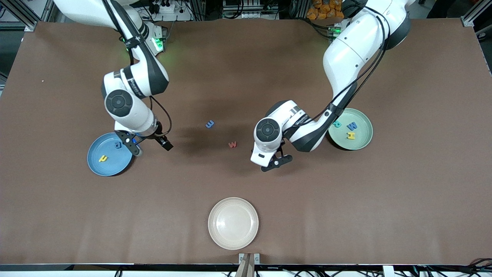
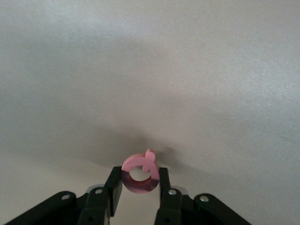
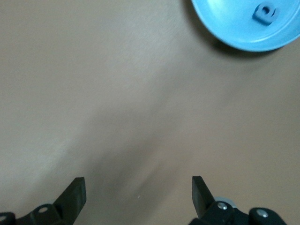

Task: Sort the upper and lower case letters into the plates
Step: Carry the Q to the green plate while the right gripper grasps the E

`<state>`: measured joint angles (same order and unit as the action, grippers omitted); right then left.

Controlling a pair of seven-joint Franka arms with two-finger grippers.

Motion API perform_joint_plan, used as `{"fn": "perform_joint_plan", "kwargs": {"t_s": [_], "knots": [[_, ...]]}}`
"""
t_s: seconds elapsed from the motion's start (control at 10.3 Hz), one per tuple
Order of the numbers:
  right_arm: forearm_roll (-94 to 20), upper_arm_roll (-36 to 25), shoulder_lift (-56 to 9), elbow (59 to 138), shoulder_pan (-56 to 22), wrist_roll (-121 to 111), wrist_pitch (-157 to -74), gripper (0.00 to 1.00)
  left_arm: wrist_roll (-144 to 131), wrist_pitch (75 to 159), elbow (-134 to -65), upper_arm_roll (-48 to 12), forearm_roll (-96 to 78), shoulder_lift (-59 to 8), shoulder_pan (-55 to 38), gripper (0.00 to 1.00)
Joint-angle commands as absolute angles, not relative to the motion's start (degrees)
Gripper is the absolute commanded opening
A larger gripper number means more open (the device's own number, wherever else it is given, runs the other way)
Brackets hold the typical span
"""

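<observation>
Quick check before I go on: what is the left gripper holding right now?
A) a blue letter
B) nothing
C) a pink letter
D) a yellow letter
C: the left wrist view shows the left gripper shut on a pink letter between its fingers.

The left arm reaches down from its base, elbow bent, its claw (image 2: 139,187) low over the worktop (image 1: 346,211) with fingers pinched on a pink letter (image 2: 139,172). The right arm bends likewise, its claw (image 3: 138,194) spread wide, holding nothing.
</observation>
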<state>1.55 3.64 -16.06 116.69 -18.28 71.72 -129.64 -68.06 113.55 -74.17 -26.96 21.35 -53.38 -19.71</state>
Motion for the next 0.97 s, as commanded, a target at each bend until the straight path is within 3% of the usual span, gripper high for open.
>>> {"fn": "perform_joint_plan", "kwargs": {"t_s": [0.0,0.29,0.58,0.88], "knots": [[1.1,3.7,-17.0,115.8,-24.1,80.8,-132.3,1.00,-59.5,106.6,-77.9,-33.1,19.9,-49.7,-11.0,0.06],[1.1,3.7,-18.5,117.7,-29.2,84.5,-135.4,1.00,-53.0,105.3,-84.1,-35.5,20.6,-45.6,-4.6,0.00],[1.5,3.6,-18.6,125.1,-32.9,84.6,-145.3,1.00,-44.8,107.5,-93.1,-36.8,20.7,-39.0,1.7,0.00],[1.7,3.5,-21.5,126.9,-35.7,84.6,-148.3,1.00,-33.8,119.0,-108.4,-38.1,20.5,-30.1,11.0,0.00]]}}
